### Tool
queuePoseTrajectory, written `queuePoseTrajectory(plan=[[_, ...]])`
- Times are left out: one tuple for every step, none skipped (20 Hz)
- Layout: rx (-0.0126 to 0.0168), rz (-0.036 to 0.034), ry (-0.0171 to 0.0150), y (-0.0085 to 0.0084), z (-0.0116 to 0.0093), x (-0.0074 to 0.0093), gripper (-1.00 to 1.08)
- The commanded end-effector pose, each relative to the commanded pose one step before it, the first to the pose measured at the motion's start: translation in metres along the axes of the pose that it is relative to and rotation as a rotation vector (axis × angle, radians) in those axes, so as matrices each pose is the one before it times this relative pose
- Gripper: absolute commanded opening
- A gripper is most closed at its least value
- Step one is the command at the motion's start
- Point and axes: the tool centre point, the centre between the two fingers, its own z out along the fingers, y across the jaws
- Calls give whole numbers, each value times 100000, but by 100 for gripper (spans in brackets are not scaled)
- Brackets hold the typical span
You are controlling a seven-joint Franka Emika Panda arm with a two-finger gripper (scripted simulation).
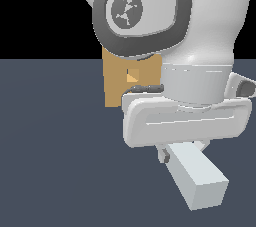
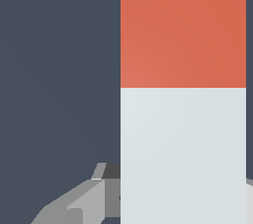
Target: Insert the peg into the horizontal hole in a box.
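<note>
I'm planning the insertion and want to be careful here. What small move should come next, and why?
Probably a lift of the peg toward the level of the hole. The gripper seems shut on the peg's white part, and the hole in the box shows higher in the exterior view, partly hidden behind the arm.

No words, numbers, labels or brand names can be read in either view. The only mark is a small white emblem point(image 1: 127, 9) on the grey round cap point(image 1: 141, 11) of the arm's joint, in the upper part of the exterior view; it is a blotchy shape with no letters that can be made out. The box point(image 1: 116, 78), the peg point(image 2: 183, 94) with its red and white parts, and the bench point(image 1: 55, 146) carry no writing or signs.
</note>
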Motion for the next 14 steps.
queuePoseTrajectory(plan=[[-652,-389,-149,62,-1140,1284,-100],[-3,-138,-3,-82,-391,637,-100],[-3,-154,-4,-89,-433,706,-100],[-3,-162,-4,-98,-478,773,-100],[-4,-189,-5,-103,-525,855,-100],[-4,-189,-6,-105,-540,875,-100],[-4,-183,-6,-101,-534,861,-100],[-4,-183,-6,-96,-525,849,-100],[-4,-176,-6,-92,-515,829,-100],[-4,-176,-7,-86,-501,809,-100],[-3,-162,-6,-81,-486,777,-100],[-4,-162,-6,-73,-468,752,-100],[-4,-154,-5,-66,-447,717,-100],[-3,-138,-4,-59,-422,671,-100]])
